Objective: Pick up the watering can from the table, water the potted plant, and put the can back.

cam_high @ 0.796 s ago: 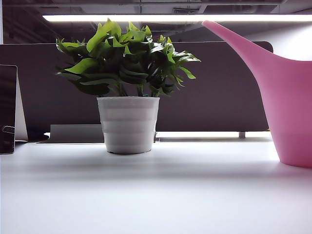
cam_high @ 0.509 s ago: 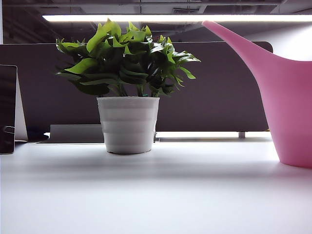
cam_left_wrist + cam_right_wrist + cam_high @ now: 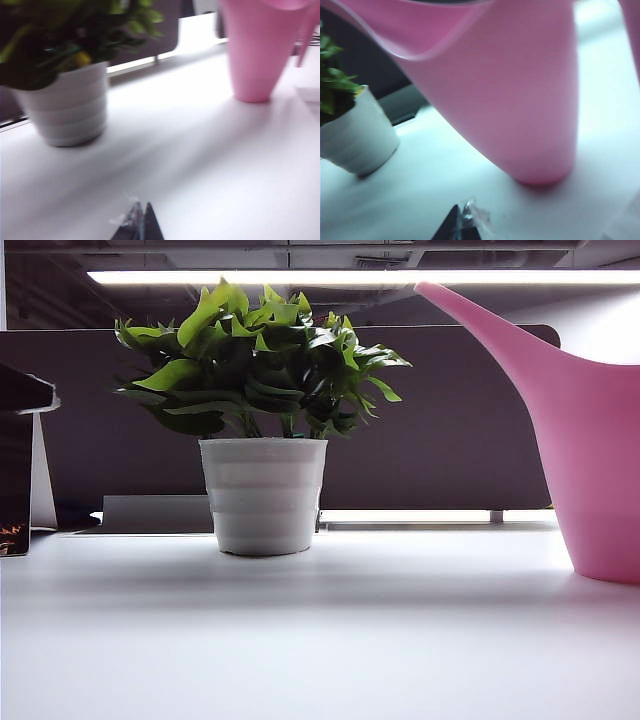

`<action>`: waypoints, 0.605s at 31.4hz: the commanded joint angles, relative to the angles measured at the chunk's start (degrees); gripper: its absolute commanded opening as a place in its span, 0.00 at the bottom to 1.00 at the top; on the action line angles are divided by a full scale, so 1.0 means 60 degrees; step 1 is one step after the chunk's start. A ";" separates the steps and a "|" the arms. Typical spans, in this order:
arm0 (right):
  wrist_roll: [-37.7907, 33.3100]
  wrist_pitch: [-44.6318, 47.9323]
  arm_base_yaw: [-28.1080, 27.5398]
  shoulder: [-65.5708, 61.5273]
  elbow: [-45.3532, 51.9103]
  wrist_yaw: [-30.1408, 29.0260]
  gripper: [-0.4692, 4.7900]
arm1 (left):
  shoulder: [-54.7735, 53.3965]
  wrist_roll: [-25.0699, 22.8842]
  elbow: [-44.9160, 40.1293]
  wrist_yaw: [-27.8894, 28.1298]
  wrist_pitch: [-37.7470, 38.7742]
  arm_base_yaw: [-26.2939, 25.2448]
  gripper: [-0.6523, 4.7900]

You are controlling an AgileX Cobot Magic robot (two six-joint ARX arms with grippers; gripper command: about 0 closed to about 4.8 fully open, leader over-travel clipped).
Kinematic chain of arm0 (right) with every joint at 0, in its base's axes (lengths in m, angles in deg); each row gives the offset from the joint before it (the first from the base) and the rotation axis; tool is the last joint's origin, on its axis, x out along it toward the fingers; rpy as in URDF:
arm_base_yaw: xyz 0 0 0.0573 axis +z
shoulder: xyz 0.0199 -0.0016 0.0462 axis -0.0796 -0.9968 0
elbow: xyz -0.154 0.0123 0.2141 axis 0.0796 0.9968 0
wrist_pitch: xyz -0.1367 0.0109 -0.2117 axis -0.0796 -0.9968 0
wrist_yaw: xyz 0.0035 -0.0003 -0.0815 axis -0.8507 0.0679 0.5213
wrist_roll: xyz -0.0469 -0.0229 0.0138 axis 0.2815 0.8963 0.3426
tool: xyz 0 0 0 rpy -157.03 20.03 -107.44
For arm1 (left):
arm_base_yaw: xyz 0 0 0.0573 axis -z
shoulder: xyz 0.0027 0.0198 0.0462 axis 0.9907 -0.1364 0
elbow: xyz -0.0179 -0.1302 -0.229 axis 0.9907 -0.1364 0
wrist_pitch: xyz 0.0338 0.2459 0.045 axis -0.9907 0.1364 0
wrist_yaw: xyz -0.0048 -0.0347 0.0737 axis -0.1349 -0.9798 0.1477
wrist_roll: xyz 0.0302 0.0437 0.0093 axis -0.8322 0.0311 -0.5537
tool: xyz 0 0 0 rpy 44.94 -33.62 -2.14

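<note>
- The table (image 3: 330,640) is a broad white matte top that fills the near part of the exterior view, and both task things stand on it.
- The left gripper (image 3: 141,225) shows in the left wrist view only as dark fingertips drawn together to a point, well above the table and short of the potted plant; its jaws look closed and hold nothing.
- The right gripper (image 3: 462,224) shows in the right wrist view as a dark tip with a bit of clear material at it, well above the table in front of the watering can; its jaws are closed and empty.
- The potted plant (image 3: 262,495) stands upright in a white ribbed tapered pot, with bright and dark green pointed leaves spreading above the rim.
- The watering can (image 3: 590,470) stands upright on the table to the right of the potted plant, well apart from it; its long tapering spout rises toward the plant, and the tip sits about level with the topmost leaves.
- No gripper touches the can.
- A dark arm part (image 3: 22,390) juts in at the left edge of the exterior view, left of the potted plant.
- A dark partition panel (image 3: 450,450) runs behind the potted plant, past the far edge of the table.
- A long ceiling light (image 3: 360,277) glows above the panel.
</note>
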 commanded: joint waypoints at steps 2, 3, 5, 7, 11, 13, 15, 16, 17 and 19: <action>-0.0321 0.0036 0.0015 0.0007 -0.0361 0.0142 0.08 | -0.0015 0.0000 0.0007 0.0007 -0.0120 0.0302 0.11; -0.0321 -0.0219 0.0015 0.0007 -0.0554 0.0488 0.08 | -0.0015 0.0000 0.0007 0.0015 -0.0120 0.0335 0.11; -0.0168 -0.1290 0.0015 0.0007 -0.1129 0.1887 0.08 | -0.0015 0.0000 0.0004 0.0015 -0.0120 0.0346 0.11; 0.0153 -0.1923 0.0011 0.0000 -0.1599 0.3053 0.08 | -0.0015 0.0000 0.0004 0.0015 -0.0124 0.0346 0.11; 0.1013 -0.2025 0.0011 -0.0073 -0.2550 0.3552 0.08 | -0.0015 0.0000 0.0004 0.0015 -0.0124 0.0346 0.11; 0.1355 -0.2470 0.0018 -0.0219 -0.3049 0.3544 0.08 | -0.0015 -0.0004 0.0004 0.0018 -0.0124 0.0346 0.11; 0.1577 -0.2943 0.0018 -0.0484 -0.3348 0.3541 0.09 | -0.0015 -0.0004 0.0004 0.0015 -0.0128 0.0346 0.11; 0.1628 -0.2965 0.0018 -0.0601 -0.3377 0.3490 0.15 | -0.0015 0.0000 0.0004 0.0018 -0.0120 0.0346 0.11; 0.1861 -0.2885 0.0018 -0.0761 -0.3373 0.3461 0.32 | -0.0015 -0.0004 0.0004 0.0018 -0.0120 0.0346 0.11; 0.2444 -0.2772 0.0022 -0.1002 -0.3373 0.3468 0.63 | -0.0015 0.0000 0.0004 0.0018 -0.0124 0.0346 0.11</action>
